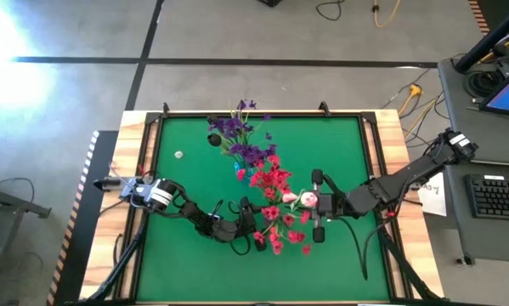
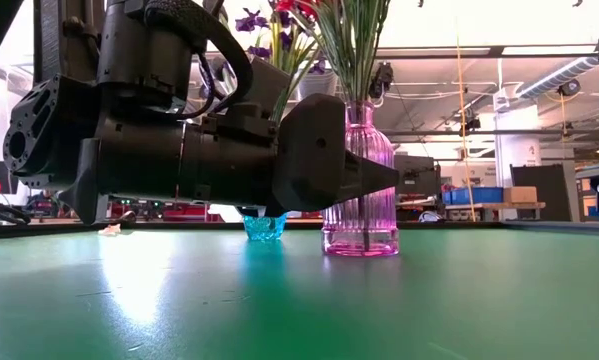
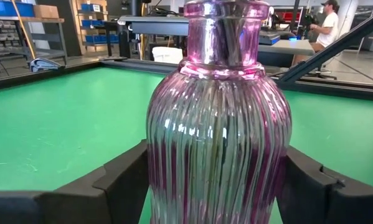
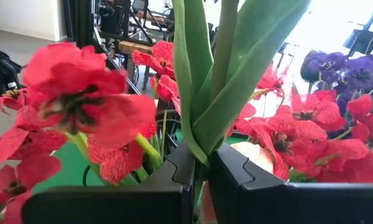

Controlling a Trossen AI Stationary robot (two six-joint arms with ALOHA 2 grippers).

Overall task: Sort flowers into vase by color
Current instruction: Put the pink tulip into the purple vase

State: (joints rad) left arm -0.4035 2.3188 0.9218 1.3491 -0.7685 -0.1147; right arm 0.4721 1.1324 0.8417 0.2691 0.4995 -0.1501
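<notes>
two tools are seen over the green surface (image 1: 186,195). the left tool (image 3: 214,186) is spread apart around the pink vase (image 3: 218,124) of red flowers (image 1: 275,183). the right tool (image 4: 198,180) is clamped on a tulip stem (image 4: 214,81) above it.

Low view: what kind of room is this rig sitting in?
Likely a robotics lab or workshop: shelving with blue bins, workbenches behind the green table, plus a keyboard on a side desk.

Bright glare washes the floor (image 1: 16,51); near blossoms (image 4: 80,99) blur.
</notes>
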